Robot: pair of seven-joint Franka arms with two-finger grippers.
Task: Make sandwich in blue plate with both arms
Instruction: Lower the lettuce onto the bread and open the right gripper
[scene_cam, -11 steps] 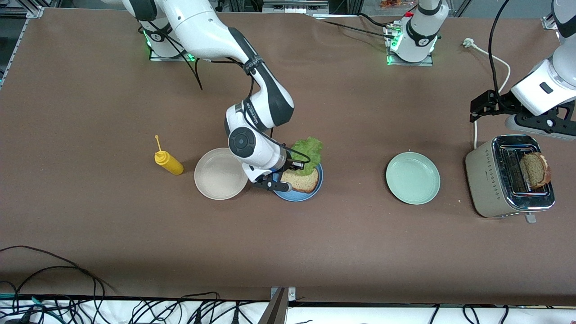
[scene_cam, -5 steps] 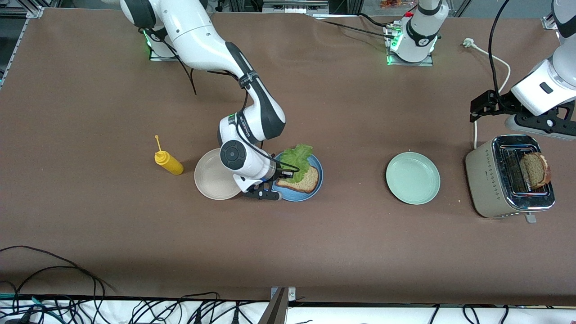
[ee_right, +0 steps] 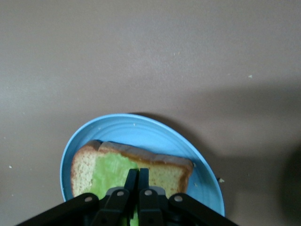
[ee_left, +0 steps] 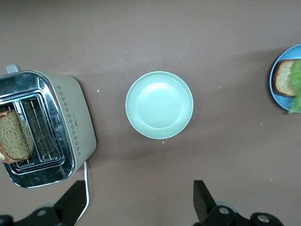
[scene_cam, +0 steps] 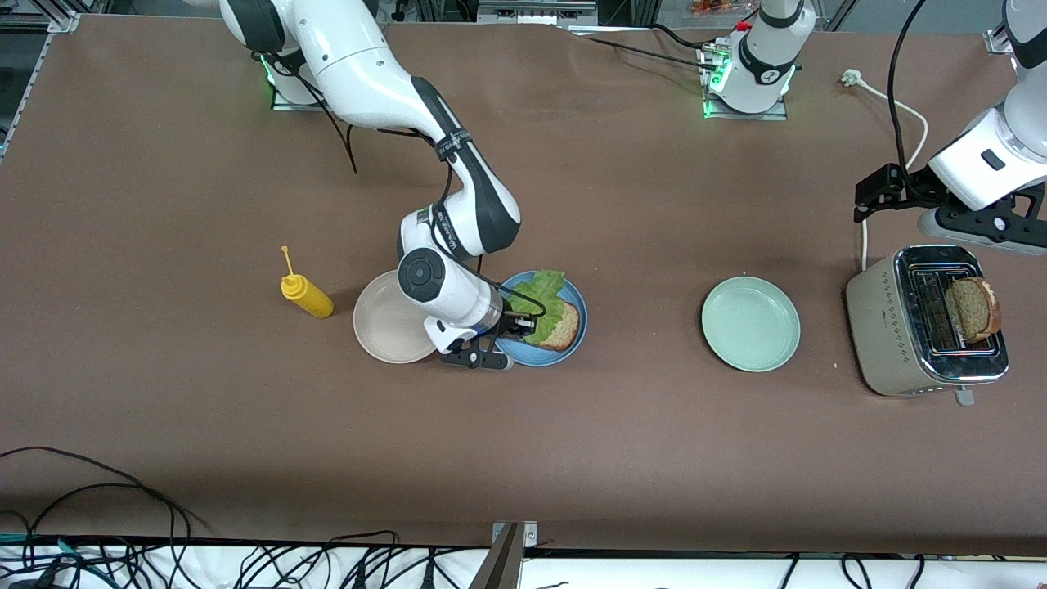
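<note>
The blue plate [scene_cam: 559, 355] [ee_right: 141, 129] holds a brown bread slice [scene_cam: 567, 329] [ee_right: 171, 173]. A ruffled green lettuce leaf [scene_cam: 540, 296] [ee_right: 109, 172] lies over the slice. My right gripper [scene_cam: 518, 322] [ee_right: 138, 172] hangs low over the plate, shut on the leaf's edge. A second bread slice [scene_cam: 973, 309] [ee_left: 14, 136] stands in a slot of the toaster [scene_cam: 904, 331] [ee_left: 73, 122]. High over the table beside the toaster, my left gripper [scene_cam: 981, 224] [ee_left: 138, 207] waits open with nothing between its fingers.
A beige plate [scene_cam: 384, 331] sits near the blue plate on the side toward the right arm's end. A yellow mustard bottle [scene_cam: 305, 295] lies beside it. A mint-green plate [scene_cam: 750, 323] [ee_left: 159, 104] sits between the blue plate and the toaster. A white cable [scene_cam: 896, 102] runs from the toaster.
My right arm has drawn back and come down, laying the lettuce leaf from over the plate's farther rim onto the bread slice. The left arm has not moved.
</note>
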